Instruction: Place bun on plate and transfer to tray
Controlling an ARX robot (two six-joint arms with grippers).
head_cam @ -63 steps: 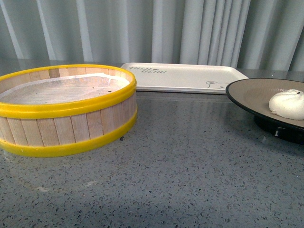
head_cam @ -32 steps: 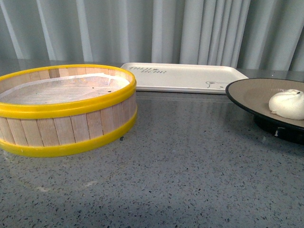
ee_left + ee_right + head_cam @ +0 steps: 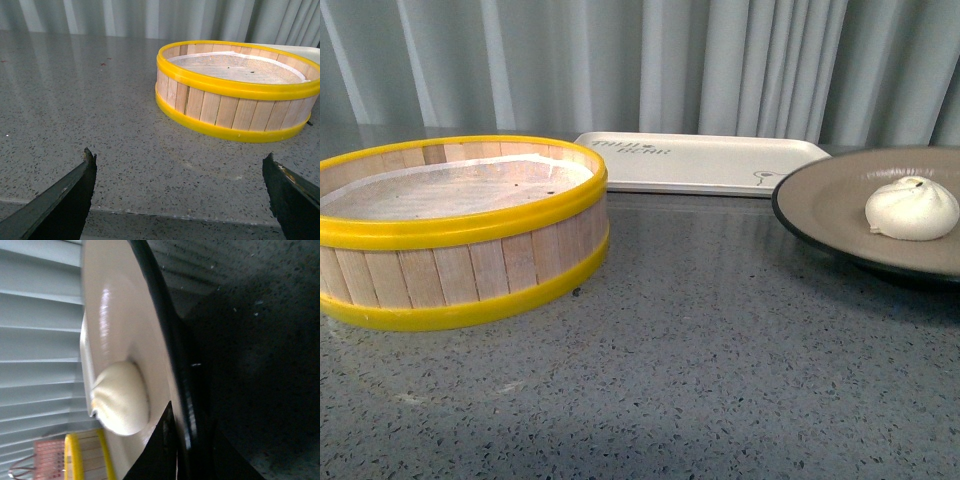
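Observation:
The bun (image 3: 912, 208), white with a pleated top, sits on the plate (image 3: 830, 205) at the right of the front view. The plate hangs a little above the grey table. My right gripper (image 3: 187, 415) is shut on the plate's black rim (image 3: 167, 335), one finger (image 3: 160, 450) over the beige inside close to the bun (image 3: 122, 400). The white tray (image 3: 700, 160) lies flat behind, at the back of the table. My left gripper (image 3: 178, 156) is open over bare tabletop with nothing between its fingers. Neither gripper shows in the front view.
A wooden steamer basket (image 3: 460, 230) with yellow rims and a paper liner stands at the left; it also shows ahead of the left gripper (image 3: 235, 90). Grey curtains hang behind the speckled table (image 3: 700, 340).
The plate with the bun has risen off the table and shifted left, toward the tray. Its black foot no longer shows resting on the surface. Basket and tray have not moved.

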